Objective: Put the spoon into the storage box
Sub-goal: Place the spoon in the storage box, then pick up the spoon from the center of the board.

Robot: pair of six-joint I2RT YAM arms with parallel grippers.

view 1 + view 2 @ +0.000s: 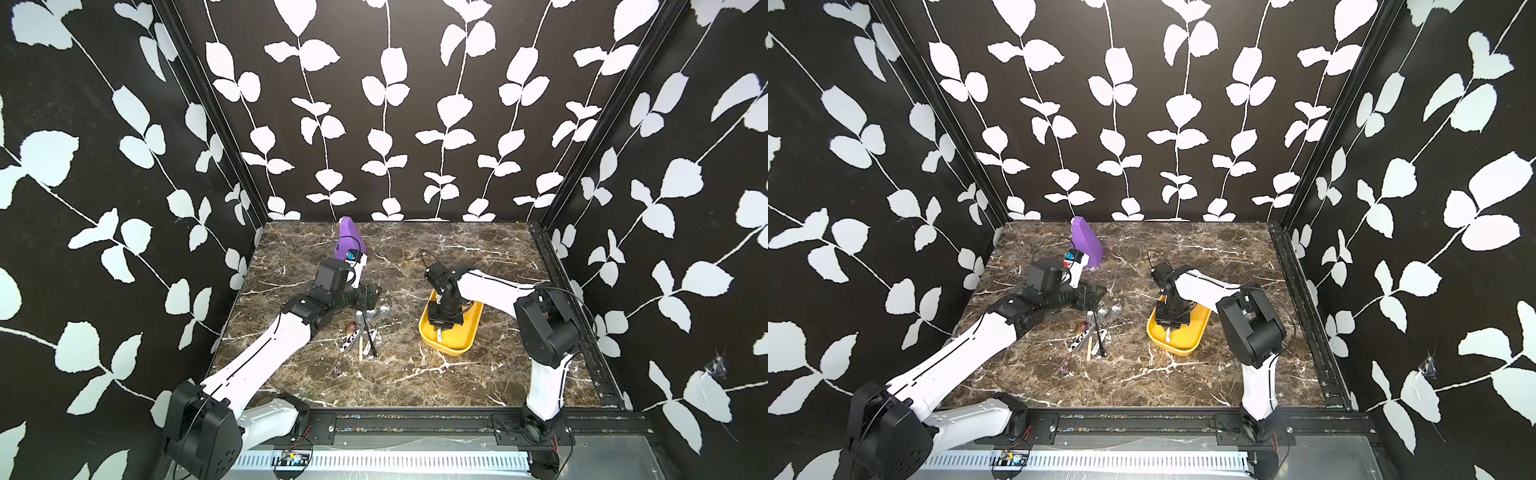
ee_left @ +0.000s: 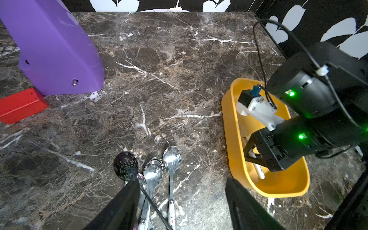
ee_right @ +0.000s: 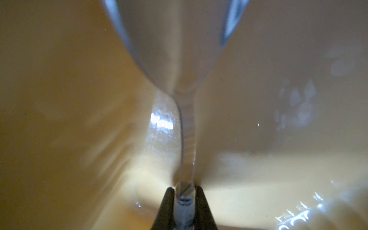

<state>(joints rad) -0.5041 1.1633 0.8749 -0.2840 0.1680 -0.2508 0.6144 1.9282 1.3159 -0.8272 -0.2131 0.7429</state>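
In the right wrist view the right gripper is seen clenched on a spoon inside the yellow storage box — a grip hidden in both top views. The left gripper, released, is shown above other spoons on the table.

spoon: metal bowl and neck, white handle; lay low inside the tray, lengthwise along it, handle end toward the near wall.
storage box: shallow yellow tray with rounded corners; sat flat on the marble surface, right of centre.

yellow storage box, purple wedge (brown-veined marble table)
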